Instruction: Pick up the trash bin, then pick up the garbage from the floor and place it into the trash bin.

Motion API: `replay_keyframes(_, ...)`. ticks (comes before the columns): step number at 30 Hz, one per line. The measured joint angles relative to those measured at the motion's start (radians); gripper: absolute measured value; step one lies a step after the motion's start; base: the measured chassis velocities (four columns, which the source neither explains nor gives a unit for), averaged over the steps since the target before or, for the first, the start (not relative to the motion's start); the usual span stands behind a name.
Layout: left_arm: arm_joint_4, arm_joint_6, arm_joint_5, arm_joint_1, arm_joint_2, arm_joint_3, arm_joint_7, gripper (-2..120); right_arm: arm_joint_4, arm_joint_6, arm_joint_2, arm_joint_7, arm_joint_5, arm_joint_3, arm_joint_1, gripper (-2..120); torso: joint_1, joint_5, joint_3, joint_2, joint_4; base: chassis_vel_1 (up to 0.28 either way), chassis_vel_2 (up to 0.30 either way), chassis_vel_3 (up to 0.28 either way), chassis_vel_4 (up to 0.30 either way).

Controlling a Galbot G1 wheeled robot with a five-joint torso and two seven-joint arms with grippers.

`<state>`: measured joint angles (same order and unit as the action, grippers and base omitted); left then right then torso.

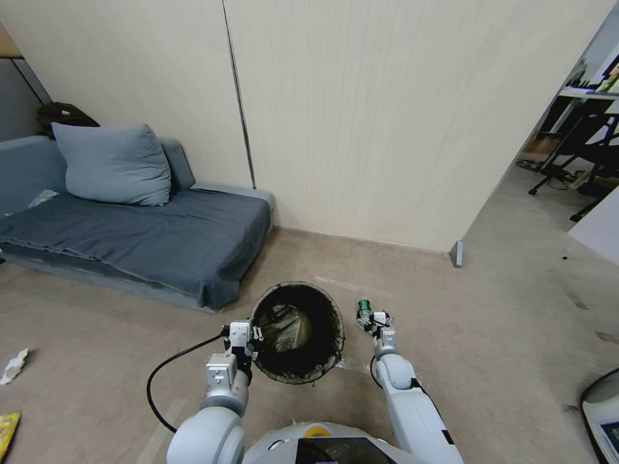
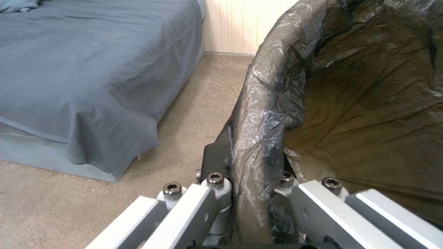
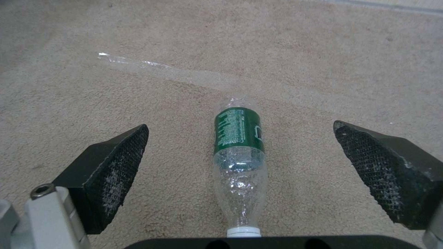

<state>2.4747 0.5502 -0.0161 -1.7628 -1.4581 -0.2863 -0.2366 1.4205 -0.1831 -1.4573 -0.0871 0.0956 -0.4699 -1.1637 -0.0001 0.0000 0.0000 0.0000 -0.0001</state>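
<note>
The trash bin (image 1: 298, 372), a round bin with a dark liner bag over its rim, hangs in front of me above the carpet. My left gripper (image 1: 250, 335) is shut on its near-left rim; in the left wrist view the fingers clamp the bag-covered rim (image 2: 258, 138). A clear crushed bottle (image 3: 239, 155) with a green label lies on the carpet, a piece of garbage. My right gripper (image 3: 240, 126) hovers open just above it, one pad (image 3: 110, 166) on each side, not touching. In the head view the bottle (image 1: 365, 305) lies right of the bin, just beyond the right gripper (image 1: 373, 319).
A grey-blue sofa (image 1: 129, 238) with a pillow stands at the left, against the cream wall. A white scrap (image 1: 14, 366) and a yellow wrapper (image 1: 6, 432) lie on the floor at far left. A clear plastic strip (image 3: 157, 67) lies beyond the bottle. A doorway opens at right.
</note>
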Motion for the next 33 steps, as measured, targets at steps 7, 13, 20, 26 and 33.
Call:
replay_keyframes(7,-0.004,-0.001,-0.003,-0.001,-0.001,0.000,0.000,3,-0.072,-0.024,0.008,-0.010,0.010,0.011,0.059,100,0.000,0.0000,0.000,0.000,0.0001,0.000,0.000,0.000,0.000)
replay_keyframes(13,-0.007,-0.001,-0.004,-0.002,-0.002,-0.002,0.000,3,-0.140,-0.036,0.011,-0.009,0.008,0.021,0.094,100,0.000,0.0000,0.000,0.000,0.0001,0.000,0.000,0.000,0.000)
replay_keyframes(20,-0.010,-0.003,-0.006,-0.005,-0.003,-0.003,0.001,3,-0.235,-0.033,0.008,-0.009,-0.004,0.025,0.142,100,0.000,0.0000,0.000,0.000,0.0000,0.000,0.000,0.000,0.000)
replay_keyframes(26,-0.010,-0.005,-0.010,-0.011,-0.003,-0.002,0.001,3,-0.323,-0.030,0.001,-0.009,0.001,0.025,0.177,100,0.000,0.0000,0.000,0.000,-0.0001,0.000,0.000,0.000,0.000)
replay_keyframes(33,-0.010,-0.009,-0.013,-0.015,-0.003,-0.002,0.001,3,-0.424,-0.012,-0.021,-0.004,-0.002,0.017,0.218,100,0.000,0.0000,0.000,0.000,0.0001,0.000,0.000,0.000,0.000)
